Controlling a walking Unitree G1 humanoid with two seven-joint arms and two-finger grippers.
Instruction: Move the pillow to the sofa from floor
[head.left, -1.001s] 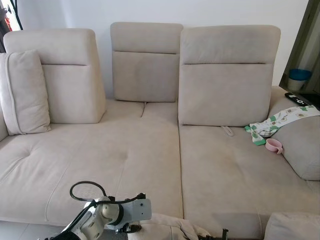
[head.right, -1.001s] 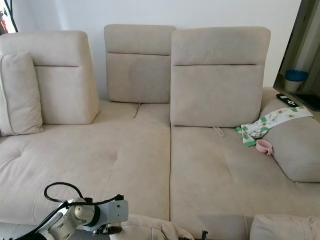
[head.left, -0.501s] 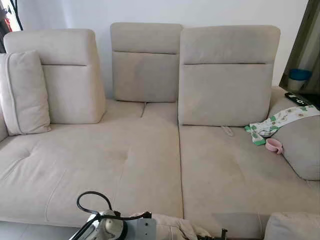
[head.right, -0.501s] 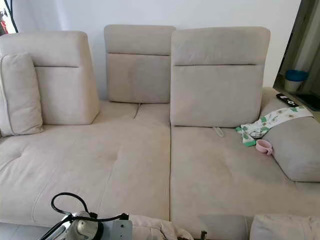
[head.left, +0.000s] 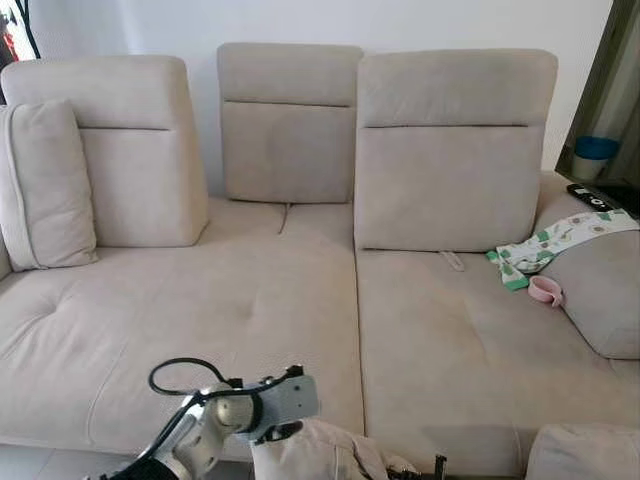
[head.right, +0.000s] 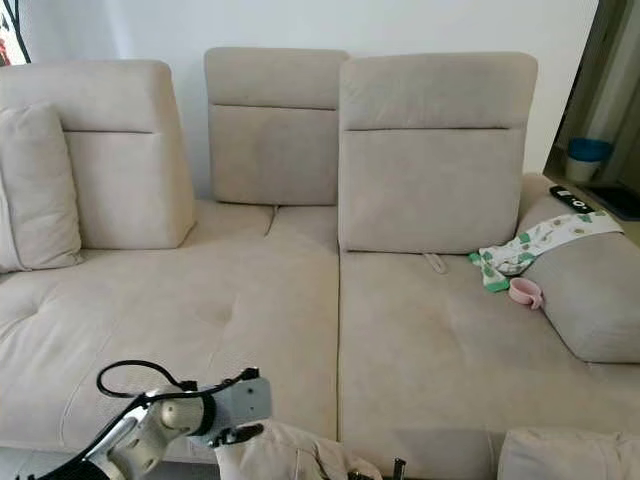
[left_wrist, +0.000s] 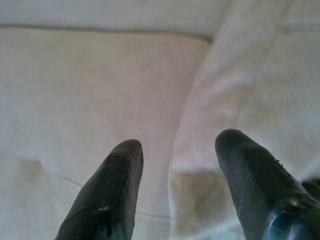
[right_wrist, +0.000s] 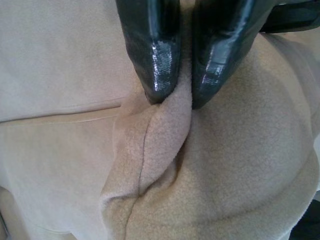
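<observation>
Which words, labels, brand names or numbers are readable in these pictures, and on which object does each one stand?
None can be read.
Remote on the sofa arm: light button marks, too small to read.
Patterned cloth: green shapes, no letters made out.
Pink cup and blue-lidded container: no label visible.
Pillow, pinched by the right gripper: plain fabric.
Left gripper, open beside the pillow: no markings.

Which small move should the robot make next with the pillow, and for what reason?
Probably lift the pillow forward onto the sofa seat. The right pincer is shut on a fold of it, the left pincer is open beside it, and it hangs below the seat's front edge.
</observation>
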